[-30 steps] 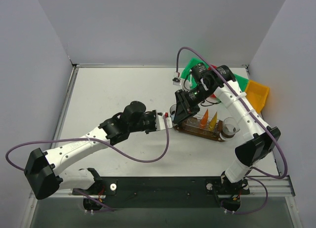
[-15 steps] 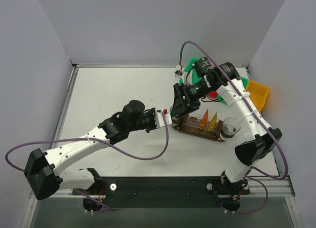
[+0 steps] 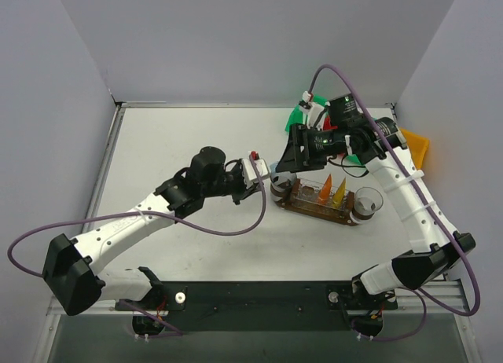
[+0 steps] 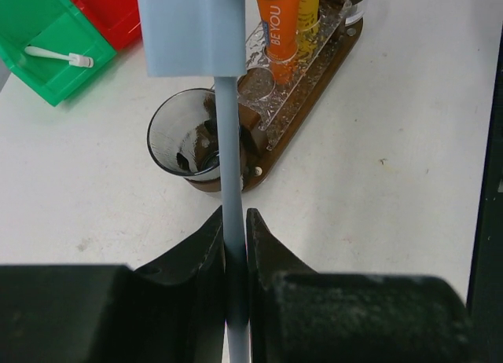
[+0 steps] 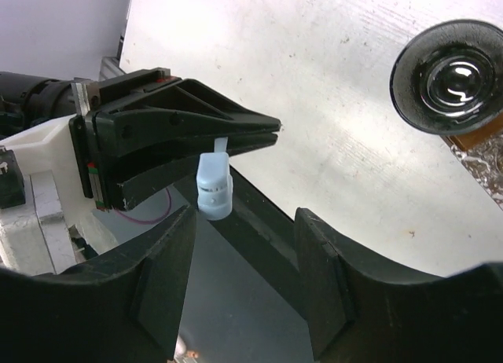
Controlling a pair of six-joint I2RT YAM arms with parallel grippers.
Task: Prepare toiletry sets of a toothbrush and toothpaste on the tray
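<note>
My left gripper [image 4: 234,218] is shut on the slim pale handle of a toothbrush [image 4: 228,151], and its capped head [image 5: 214,186] points toward the tray. The dark wood tray [image 3: 305,207] carries a clear rack holding an orange toothpaste tube [image 3: 324,188] and a yellow one [image 3: 339,192]. A clear cup [image 4: 189,135] stands at its left end and another cup [image 3: 367,199] at its right end. The toothbrush hangs over the left cup's rim. My right gripper [image 5: 244,273] is open around the brush head without touching it, just above the left gripper [image 3: 266,174].
A green bin [image 4: 39,41] holding a spare white toothbrush [image 4: 59,56] sits beyond the tray, beside a red bin [image 4: 114,9]. A yellow bin [image 3: 416,147] lies at the far right. Grey walls close in the table on three sides.
My right gripper opened, let go of the toothbrush head and drew back up and to the right. The left gripper kept the handle and shifted slightly toward the back of the table.
</note>
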